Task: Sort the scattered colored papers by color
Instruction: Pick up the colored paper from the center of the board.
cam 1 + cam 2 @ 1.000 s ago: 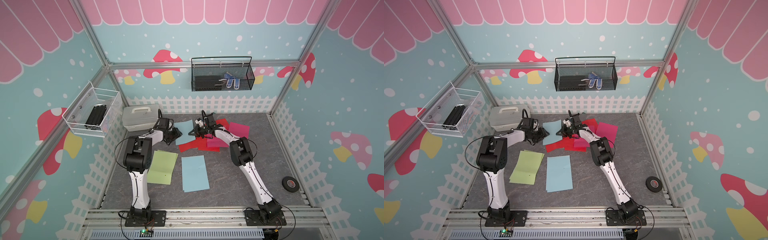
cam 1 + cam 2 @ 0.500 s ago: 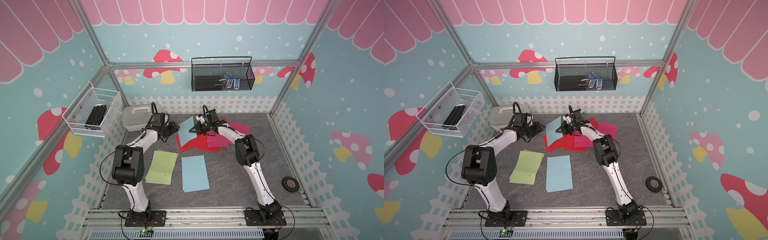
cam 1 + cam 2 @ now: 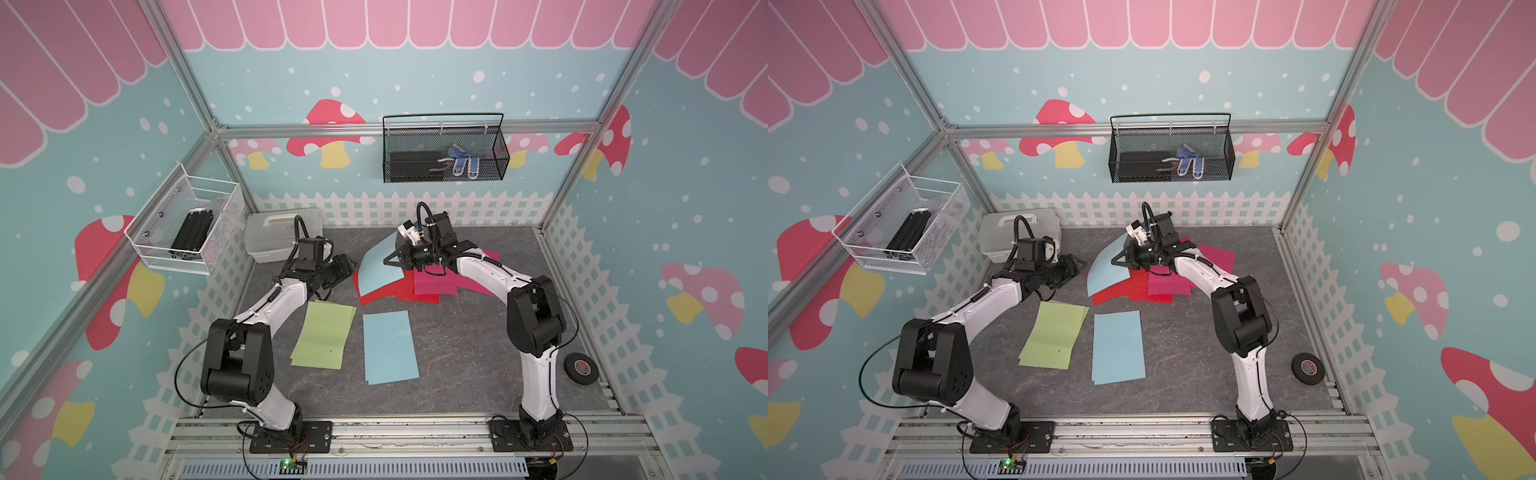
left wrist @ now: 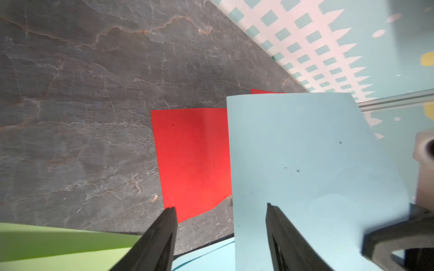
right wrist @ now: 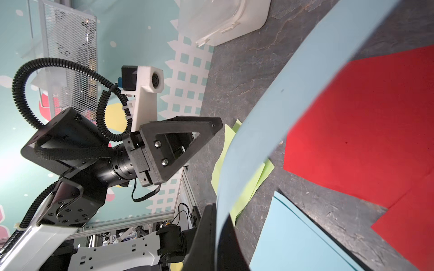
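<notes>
A curved light blue sheet (image 3: pixel 376 270) is pinched at one edge by the closed right gripper (image 3: pixel 387 262) and held raised near the white box (image 3: pixel 282 235), over red sheets (image 3: pixel 386 293) and magenta sheets (image 3: pixel 436 282) lying farther from that box. The left gripper (image 3: pixel 348 266) is seen between the box and the raised sheet, its jaws parted with nothing gripped. Green sheets (image 3: pixel 324 334) and a flat light blue sheet (image 3: pixel 390 347) are laid side by side, well apart from the box.

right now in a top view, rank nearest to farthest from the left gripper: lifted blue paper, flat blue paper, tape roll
1. lifted blue paper, just ahead of the left gripper
2. flat blue paper, front centre of the table
3. tape roll, far right edge
</notes>
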`<state>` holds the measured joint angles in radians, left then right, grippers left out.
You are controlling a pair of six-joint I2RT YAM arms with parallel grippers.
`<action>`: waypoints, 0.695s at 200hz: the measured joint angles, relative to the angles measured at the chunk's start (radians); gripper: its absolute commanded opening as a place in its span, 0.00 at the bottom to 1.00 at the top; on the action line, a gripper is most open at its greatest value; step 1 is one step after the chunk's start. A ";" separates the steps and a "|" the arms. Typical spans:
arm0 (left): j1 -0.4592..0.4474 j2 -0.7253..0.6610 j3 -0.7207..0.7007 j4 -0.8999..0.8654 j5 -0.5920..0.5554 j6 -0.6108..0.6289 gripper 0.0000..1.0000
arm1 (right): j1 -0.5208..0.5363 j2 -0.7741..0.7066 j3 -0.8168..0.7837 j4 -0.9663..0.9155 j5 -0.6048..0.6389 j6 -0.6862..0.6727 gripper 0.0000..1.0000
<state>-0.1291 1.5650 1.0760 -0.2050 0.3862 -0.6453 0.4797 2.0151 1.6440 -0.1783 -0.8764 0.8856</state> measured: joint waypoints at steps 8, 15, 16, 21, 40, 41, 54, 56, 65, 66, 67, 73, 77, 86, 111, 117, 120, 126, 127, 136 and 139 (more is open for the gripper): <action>-0.005 -0.030 -0.011 0.008 0.012 -0.005 0.63 | 0.000 -0.035 -0.032 -0.002 0.001 -0.003 0.00; -0.007 -0.055 -0.020 0.018 0.024 -0.009 0.63 | 0.000 -0.068 -0.059 0.002 0.003 -0.006 0.00; -0.008 -0.057 -0.021 0.020 0.025 -0.010 0.63 | -0.001 -0.071 -0.062 0.002 0.004 -0.007 0.00; -0.010 -0.073 -0.027 0.027 0.033 -0.011 0.63 | -0.001 -0.097 -0.082 0.003 0.005 -0.010 0.00; -0.013 -0.131 -0.060 0.061 0.066 -0.029 0.63 | -0.001 -0.180 -0.140 0.006 0.004 -0.015 0.00; -0.013 -0.136 -0.063 0.063 0.069 -0.031 0.63 | -0.001 -0.186 -0.144 0.006 0.004 -0.015 0.00; -0.016 -0.170 -0.092 0.084 0.089 -0.041 0.63 | -0.001 -0.234 -0.175 0.015 0.003 -0.016 0.00; -0.018 -0.175 -0.097 0.088 0.093 -0.043 0.63 | -0.001 -0.243 -0.181 0.017 0.003 -0.014 0.00; -0.023 -0.195 -0.117 0.103 0.108 -0.052 0.63 | -0.001 -0.274 -0.206 0.032 0.002 -0.010 0.00; -0.023 -0.196 -0.119 0.104 0.109 -0.052 0.63 | -0.001 -0.277 -0.208 0.034 0.002 -0.010 0.00; -0.024 -0.199 -0.122 0.106 0.111 -0.053 0.63 | -0.001 -0.281 -0.211 0.036 0.001 -0.010 0.00; -0.027 -0.211 -0.138 0.116 0.121 -0.059 0.63 | -0.001 -0.298 -0.227 0.046 -0.001 -0.005 0.00; -0.030 -0.220 -0.150 0.124 0.129 -0.063 0.63 | -0.001 -0.309 -0.237 0.053 -0.002 -0.001 0.00; -0.033 -0.238 -0.177 0.139 0.143 -0.073 0.63 | -0.001 -0.327 -0.255 0.066 -0.007 0.007 0.00; -0.035 -0.292 -0.261 0.186 0.175 -0.102 0.61 | -0.001 -0.358 -0.282 0.083 -0.010 0.024 0.00; -0.035 -0.304 -0.281 0.199 0.181 -0.113 0.61 | -0.001 -0.363 -0.285 0.083 -0.011 0.029 0.00; -0.035 -0.312 -0.294 0.212 0.184 -0.116 0.61 | -0.001 -0.365 -0.285 0.084 -0.012 0.029 0.00; -0.033 -0.324 -0.317 0.237 0.192 -0.132 0.61 | -0.001 -0.370 -0.288 0.088 -0.013 0.032 0.00; -0.032 -0.327 -0.322 0.240 0.195 -0.135 0.61 | -0.001 -0.370 -0.288 0.089 -0.014 0.032 0.00; -0.028 -0.344 -0.360 0.294 0.212 -0.170 0.61 | -0.001 -0.377 -0.293 0.095 -0.016 0.037 0.00; -0.026 -0.348 -0.373 0.316 0.218 -0.184 0.61 | -0.001 -0.380 -0.295 0.098 -0.016 0.039 0.00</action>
<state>-0.1547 1.2167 0.7025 0.1108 0.6041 -0.8295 0.4789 1.6356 1.3487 -0.0803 -0.8925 0.9241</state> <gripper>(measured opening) 0.606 0.047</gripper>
